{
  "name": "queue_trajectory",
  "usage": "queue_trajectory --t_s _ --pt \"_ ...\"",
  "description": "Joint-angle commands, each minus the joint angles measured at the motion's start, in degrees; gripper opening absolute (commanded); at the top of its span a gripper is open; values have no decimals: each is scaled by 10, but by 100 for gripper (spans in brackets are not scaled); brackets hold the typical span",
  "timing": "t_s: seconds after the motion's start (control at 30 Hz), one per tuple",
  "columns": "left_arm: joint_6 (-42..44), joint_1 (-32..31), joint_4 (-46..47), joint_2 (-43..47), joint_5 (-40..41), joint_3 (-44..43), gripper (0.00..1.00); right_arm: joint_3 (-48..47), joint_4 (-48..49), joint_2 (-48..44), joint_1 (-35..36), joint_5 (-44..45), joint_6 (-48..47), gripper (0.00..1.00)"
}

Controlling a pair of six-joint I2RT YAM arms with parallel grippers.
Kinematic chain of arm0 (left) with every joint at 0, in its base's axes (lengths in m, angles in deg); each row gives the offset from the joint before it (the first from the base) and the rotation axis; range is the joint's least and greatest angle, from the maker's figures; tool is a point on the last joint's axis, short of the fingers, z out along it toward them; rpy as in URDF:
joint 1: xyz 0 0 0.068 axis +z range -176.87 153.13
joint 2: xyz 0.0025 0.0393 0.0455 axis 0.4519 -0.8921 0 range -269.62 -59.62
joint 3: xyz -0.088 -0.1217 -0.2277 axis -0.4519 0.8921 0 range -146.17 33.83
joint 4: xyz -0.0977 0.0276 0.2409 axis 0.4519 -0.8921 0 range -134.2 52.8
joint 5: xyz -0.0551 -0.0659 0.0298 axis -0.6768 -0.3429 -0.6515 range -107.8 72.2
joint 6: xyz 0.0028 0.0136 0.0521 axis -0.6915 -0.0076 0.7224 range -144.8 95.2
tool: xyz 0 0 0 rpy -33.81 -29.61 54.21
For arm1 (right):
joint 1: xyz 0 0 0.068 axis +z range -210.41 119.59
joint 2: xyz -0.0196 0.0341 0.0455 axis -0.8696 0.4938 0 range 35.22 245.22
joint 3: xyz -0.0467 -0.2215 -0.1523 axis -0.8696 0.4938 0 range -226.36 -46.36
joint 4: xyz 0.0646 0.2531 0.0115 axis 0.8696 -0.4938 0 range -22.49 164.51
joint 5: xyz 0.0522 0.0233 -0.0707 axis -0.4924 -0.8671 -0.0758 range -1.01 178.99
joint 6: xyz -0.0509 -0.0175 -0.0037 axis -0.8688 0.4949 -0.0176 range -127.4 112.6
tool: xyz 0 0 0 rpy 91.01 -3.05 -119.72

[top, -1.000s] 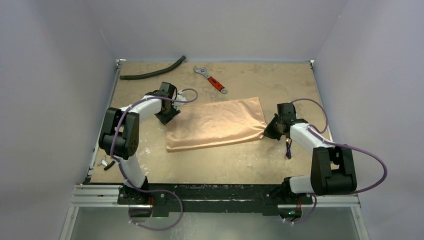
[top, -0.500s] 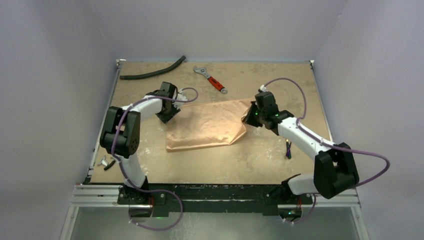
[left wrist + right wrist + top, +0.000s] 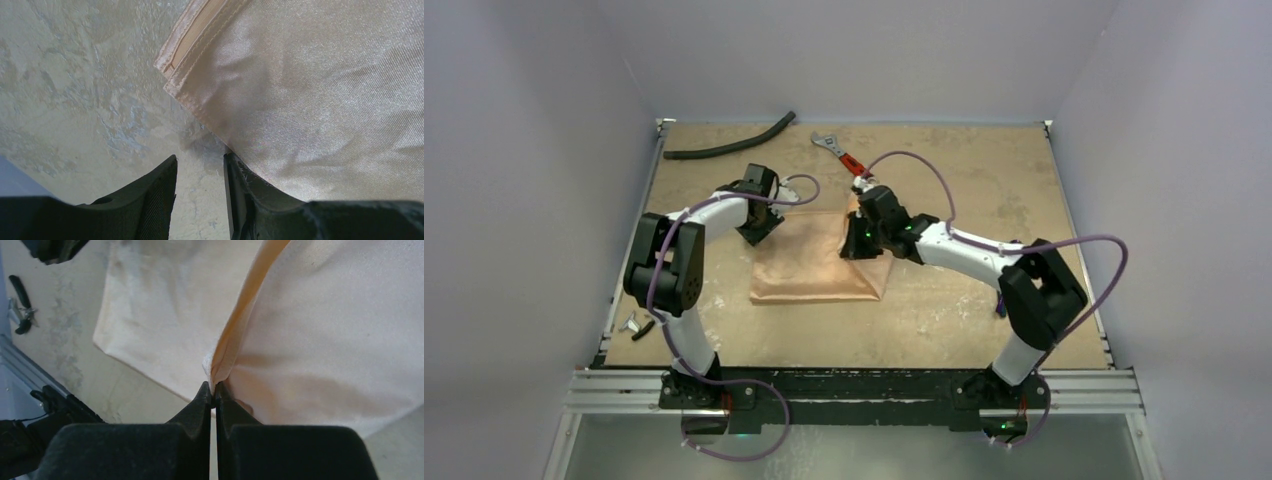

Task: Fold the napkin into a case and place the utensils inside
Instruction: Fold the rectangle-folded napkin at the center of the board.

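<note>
The peach-orange napkin [image 3: 809, 268] lies on the table, its right part doubled over to the left. My right gripper [image 3: 861, 238] is shut on a pinched fold of the napkin [image 3: 310, 315], which it holds above the lower layer; the right gripper [image 3: 213, 389] shows cloth squeezed between its tips. My left gripper [image 3: 757, 229] is at the napkin's far-left corner. The left gripper [image 3: 200, 158] is open over bare table, its right finger touching the hemmed edge of the napkin [image 3: 310, 100]. A slim dark purple utensil [image 3: 1001, 303] lies partly hidden beside the right arm.
A red-handled wrench [image 3: 848, 160] lies at the back, just beyond the right wrist. A curved black hose [image 3: 729, 146] sits at the back left. Small silver and black pieces [image 3: 637, 324] lie at the table's left near edge.
My right gripper has carried the napkin's right end up and leftward across the cloth, narrowing it by about a third. The left gripper has stayed put, its jaws slightly narrower.
</note>
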Motion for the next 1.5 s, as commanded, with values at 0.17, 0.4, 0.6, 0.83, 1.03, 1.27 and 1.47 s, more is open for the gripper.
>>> queue_trajectory --t_s 0.17,0.4,0.6,0.83,1.03,1.27,1.47 --pt "-12 11 16 -9 -20 27 37 -148 35 121 59 -55 -26 0" --pt "-11 15 19 -11 -28 32 36 -191 56 175 77 -104 -46 0" --pt "-14 18 18 -10 -39 32 35 -150 125 180 99 -119 -77 0" --pt "-25 55 -27 -4 -120 2 35 -44 273 150 98 -144 -42 0" --pt "-29 110 -58 -13 -204 -22 36 22 370 122 97 -134 -19 0" --pt "-35 114 -53 -20 -227 -16 37 -24 350 138 101 -119 -26 0" --pt "-38 118 -48 -32 -234 -15 37 -92 284 176 119 -123 -50 0"
